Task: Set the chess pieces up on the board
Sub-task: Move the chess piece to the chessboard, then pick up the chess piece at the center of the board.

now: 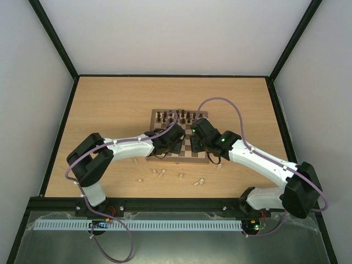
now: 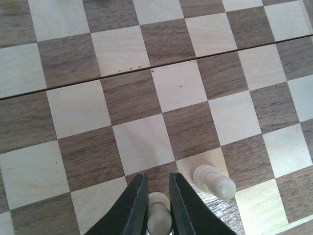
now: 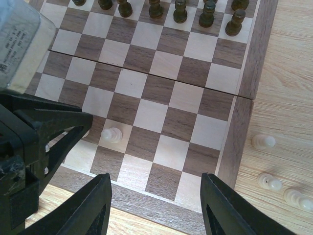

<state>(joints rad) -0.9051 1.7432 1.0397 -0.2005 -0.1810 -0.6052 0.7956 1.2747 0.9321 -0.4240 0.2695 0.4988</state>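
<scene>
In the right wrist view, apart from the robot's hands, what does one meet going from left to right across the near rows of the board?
Pale pawn → right border of the board → three pale pieces on the table, too close together to order.

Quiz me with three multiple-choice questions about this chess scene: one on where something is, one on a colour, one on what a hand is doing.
1. Where do the dark pieces stand?
A. on the table by the arms
B. along the far edge of the board
C. in the board's middle

2. What colour is the piece in the left hand?
A. dark brown
B. red
C. pale cream

3. How is the right hand?
A. open and empty
B. shut on a piece
C. out of view

Answers: B, they line the far rows; C, the piece pinched there is cream; A, it gapes wide with nothing inside.
</scene>
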